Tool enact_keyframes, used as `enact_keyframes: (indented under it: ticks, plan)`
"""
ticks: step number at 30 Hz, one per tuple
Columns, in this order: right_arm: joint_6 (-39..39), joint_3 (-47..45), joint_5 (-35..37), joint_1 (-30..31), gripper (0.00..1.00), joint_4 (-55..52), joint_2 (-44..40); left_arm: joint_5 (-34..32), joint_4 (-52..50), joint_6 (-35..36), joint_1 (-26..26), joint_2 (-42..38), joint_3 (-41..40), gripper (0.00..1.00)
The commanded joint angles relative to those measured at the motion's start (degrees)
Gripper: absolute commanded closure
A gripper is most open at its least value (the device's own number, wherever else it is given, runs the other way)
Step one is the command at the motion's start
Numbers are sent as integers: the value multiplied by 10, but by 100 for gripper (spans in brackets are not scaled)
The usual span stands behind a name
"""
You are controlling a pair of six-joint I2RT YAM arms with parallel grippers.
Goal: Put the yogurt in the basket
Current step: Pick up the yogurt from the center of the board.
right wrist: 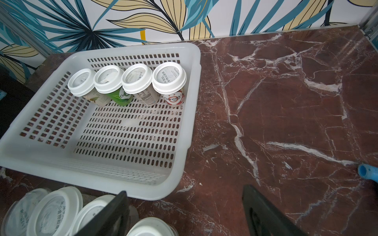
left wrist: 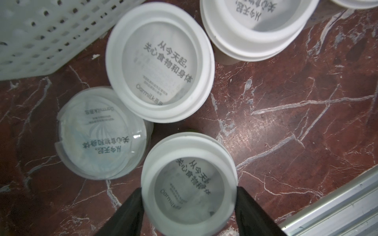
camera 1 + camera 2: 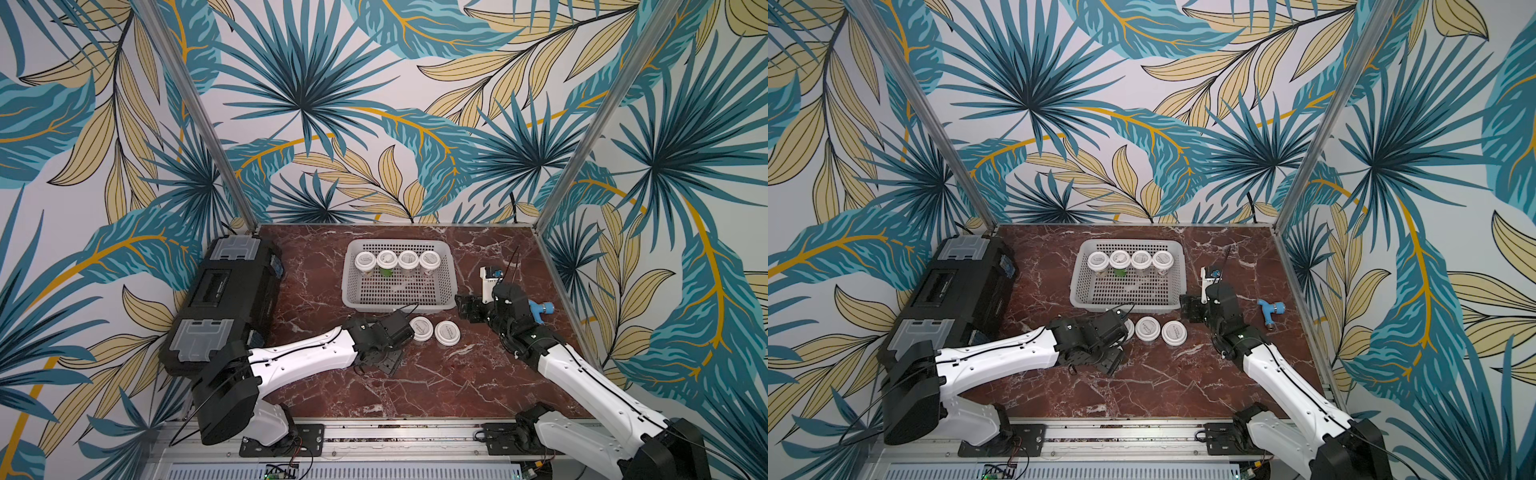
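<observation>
A yogurt cup (image 2: 189, 163) sits between the jaws of the left gripper (image 2: 189, 188), whose black fingers (image 2: 131, 210) are closed against opposite sides of its white lid, over the desk (image 3: 457, 374) just in front of the basket (image 3: 399, 304). More cups stand around it on the red-brown marble. A second cup (image 2: 159, 69) is just beside it, and a clear-topped cup (image 2: 102, 132) sits close against that one near the basket's perforated wall. A third cup (image 2: 255, 26) is a little farther off, and the edge of one more lid shows at the corner of the left wrist view. In both top views the left arm covers the gripped cup, and two white lids (image 3: 1147, 328) show side by side toward the right arm. Inside the basket, four yogurt cups (image 3: 408, 259) stand upright in a tight row along the far wall. The right gripper (image 1: 186, 189) hovers near the basket's near right corner, its jaws wide apart with nothing between them. A black case (image 3: 224, 299) with grey latches lies along the desk's left edge. A small blue fitting (image 3: 1271, 309) lies beyond the right arm near the right edge.
</observation>
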Motion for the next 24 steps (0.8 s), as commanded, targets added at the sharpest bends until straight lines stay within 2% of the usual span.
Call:
enact_keyframes:
  ticks: [1, 13, 20, 24]
  plan:
    - [6, 1, -4, 1, 11, 0, 1, -15, -42, 6, 2, -32, 18, 30]
    - [6, 2, -5, 1, 11, 0, 2, -25, -168, 44, 8, -77, 139, 30]
    - [6, 2, -4, 1, 11, 0, 2, -59, -196, 90, 41, -77, 218, 30]
    - [6, 2, -4, 1, 11, 0, 2, -54, -192, 124, 76, -65, 258, 30]
